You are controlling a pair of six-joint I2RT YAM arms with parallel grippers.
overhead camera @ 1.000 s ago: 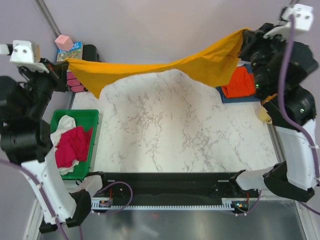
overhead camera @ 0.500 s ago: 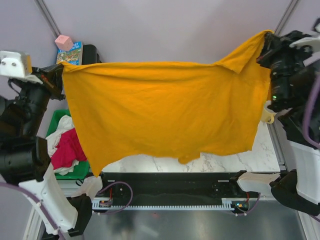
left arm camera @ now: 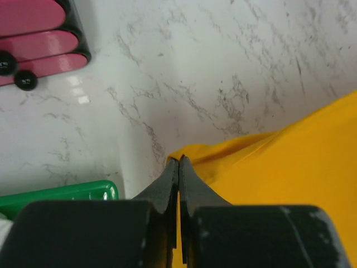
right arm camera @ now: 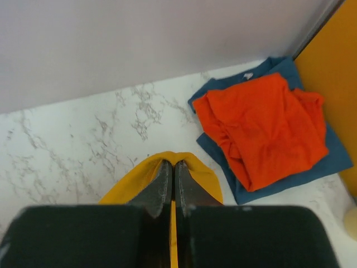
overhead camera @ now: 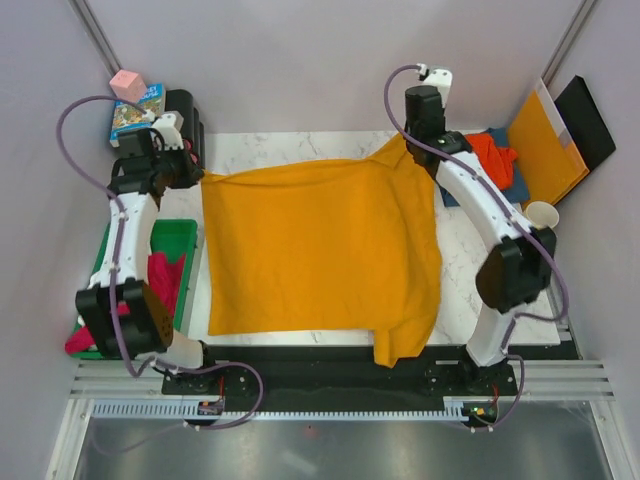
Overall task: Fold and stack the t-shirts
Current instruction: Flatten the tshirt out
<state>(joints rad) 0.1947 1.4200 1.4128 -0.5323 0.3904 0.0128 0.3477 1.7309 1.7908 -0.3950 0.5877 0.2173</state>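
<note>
Marble counter (overhead camera: 300,148) under mustard-yellow t-shirt (overhead camera: 320,250), held spread in the air. Both far corners pinched: left jaws clamped on left corner, right jaws clamped on right one. Held edge running left to right, cloth hanging toward near edge from both.

The yellow shirt (overhead camera: 320,250) covers most of the counter (overhead camera: 300,148), so what lies under it cannot be seen. Left of the yellow shirt, the left arm (overhead camera: 128,235) hides part of the green bin (overhead camera: 180,235), and only a bit of the pink shirt (overhead camera: 165,275) in it shows. Right of the yellow shirt, the blue shirt (right arm camera: 268,190) is mostly hidden under the orange shirt (right arm camera: 259,123). In the left wrist view the yellow shirt runs off the right edge. The pink shapes (left arm camera: 33,33) up and left of its corner are cut off too, and it is not clear what they are.
</note>
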